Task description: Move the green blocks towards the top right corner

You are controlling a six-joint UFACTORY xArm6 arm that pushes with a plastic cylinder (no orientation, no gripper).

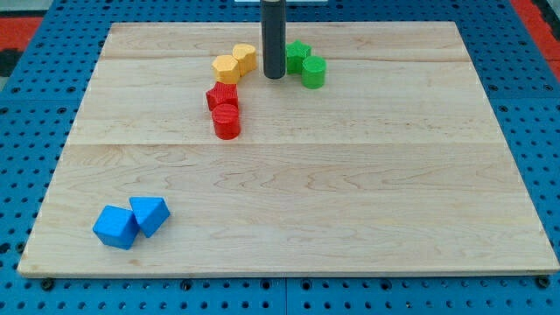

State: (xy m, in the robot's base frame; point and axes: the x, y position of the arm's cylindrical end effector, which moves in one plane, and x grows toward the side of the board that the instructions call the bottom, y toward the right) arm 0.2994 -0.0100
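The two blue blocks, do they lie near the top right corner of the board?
No, the two blue blocks lie near the view's bottom left corner.

Lab bench — wooden board (350, 192), blue pegboard (534, 105) beneath

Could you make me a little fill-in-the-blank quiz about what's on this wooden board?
1. My tip stands between the yellow blocks and the ____ blocks.
2. The blue blocks lie near the board's bottom ____ corner in the view.
3. The red blocks sit just below the ____ blocks.
4. Each colour has ____ blocks.

Missing words: green; left; yellow; two
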